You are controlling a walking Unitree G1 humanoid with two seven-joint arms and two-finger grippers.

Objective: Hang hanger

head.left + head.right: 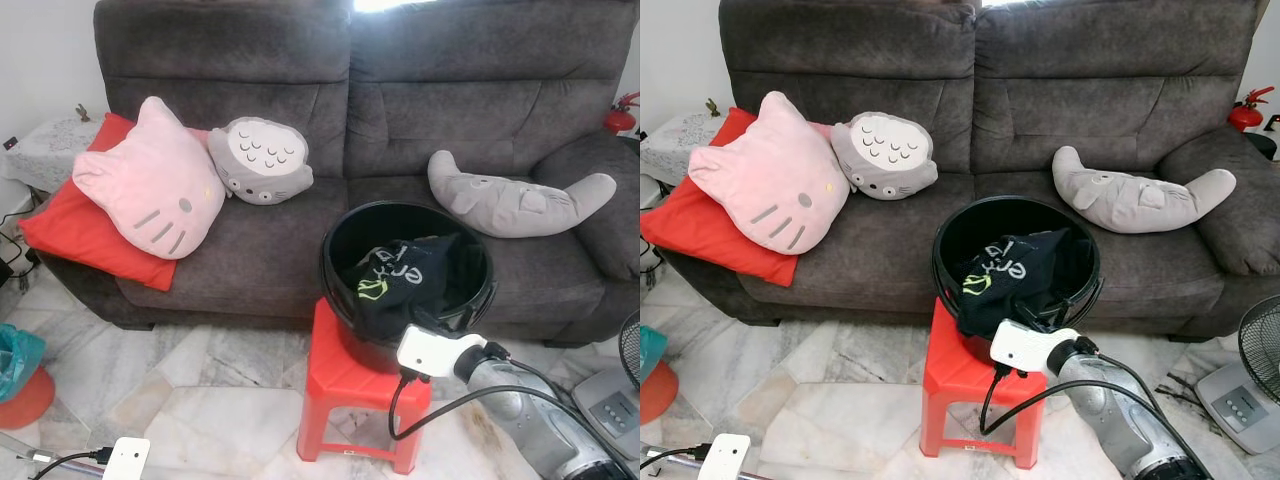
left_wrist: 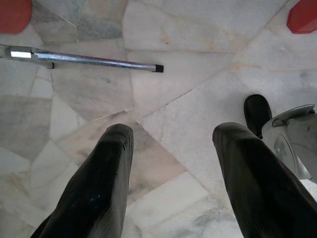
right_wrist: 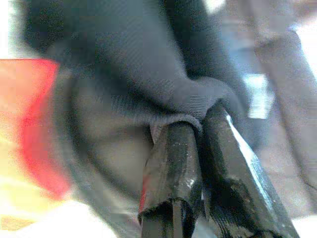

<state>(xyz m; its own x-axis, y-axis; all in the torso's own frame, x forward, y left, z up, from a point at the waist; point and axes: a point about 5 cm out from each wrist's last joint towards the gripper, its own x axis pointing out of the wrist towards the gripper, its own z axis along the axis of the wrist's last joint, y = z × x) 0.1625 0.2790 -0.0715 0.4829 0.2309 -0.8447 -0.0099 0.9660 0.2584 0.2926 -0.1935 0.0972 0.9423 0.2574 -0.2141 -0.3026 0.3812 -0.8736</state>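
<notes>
A dark grey sofa (image 1: 400,90) fills the back of the scene, standing on a pale marble floor (image 1: 200,380). On its seat, from the robot's left, lie a red cushion (image 1: 70,225), a pink cat-face pillow (image 1: 150,180) resting on it, a round grey owl-like pillow (image 1: 260,160) touching the pink one, and a long grey crescent-shaped pillow (image 1: 520,200) well apart on the robot's right. In front of the sofa stands a red plastic stool (image 1: 345,385) with a black bucket (image 1: 345,235) on top. A black garment (image 1: 395,285) with white and green lettering lies in the bucket and drapes over its front rim. The right gripper (image 3: 190,124), on a silver arm with a white wrist block, reaches to the bucket's front rim; its 2 black fingers (image 3: 168,163) are pinched together on a fold of the black garment (the close view is blurred). No hanger can be made out. The left gripper (image 2: 171,163) hangs low above the floor, its 2 fingers spread apart with nothing between them. A thin metal rod (image 2: 84,59) lies on the floor near it. The edge of a fan (image 1: 1255,350) stands at the robot's far right.
</notes>
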